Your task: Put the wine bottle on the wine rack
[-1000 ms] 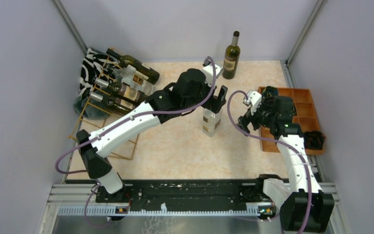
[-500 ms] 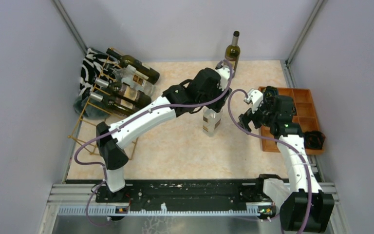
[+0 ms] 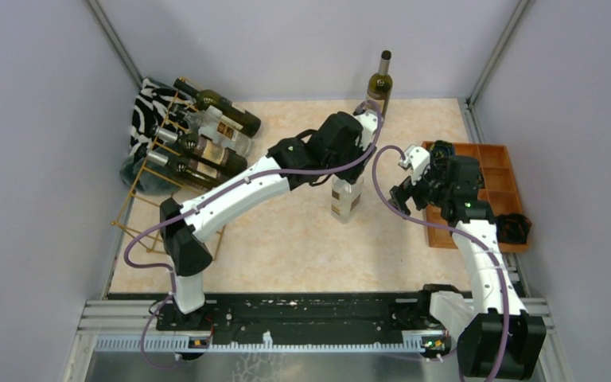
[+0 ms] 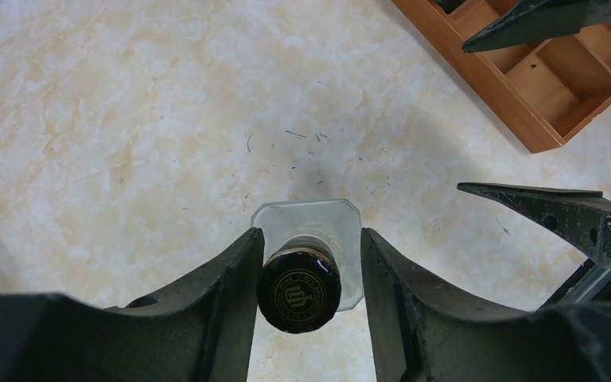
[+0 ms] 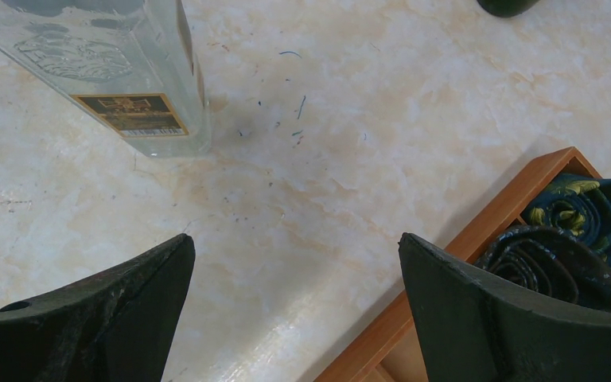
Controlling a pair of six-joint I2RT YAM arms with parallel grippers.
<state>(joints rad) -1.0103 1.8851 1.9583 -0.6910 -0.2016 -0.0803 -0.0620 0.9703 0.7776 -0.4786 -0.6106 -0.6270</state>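
Note:
The wine bottle [image 3: 347, 200], clear glass with a square body and a black cap [image 4: 298, 288], stands upright mid-table. My left gripper [image 4: 309, 235] reaches over it from above, jaws straddling the cap. The left finger [image 4: 231, 302] touches the cap, and a thin gap shows on the right finger's side. The wine rack [image 3: 138, 189], gold wire, leans at the far left and holds several bottles [image 3: 207, 135]. My right gripper [image 5: 294, 239] hovers open and empty just right of the bottle, near the wooden tray [image 3: 493, 171].
A dark green bottle [image 3: 379, 83] stands upright at the back wall, just beyond my left wrist. The orange-brown tray [image 5: 445, 263] holds rolled dark cloth [image 5: 549, 263]. A zebra-print cloth [image 3: 147, 107] lies behind the rack. Walls close in both sides.
My left arm swung its wrist over the clear bottle and its jaws narrowed around the cap. The right arm has stayed where it was, jaws wide.

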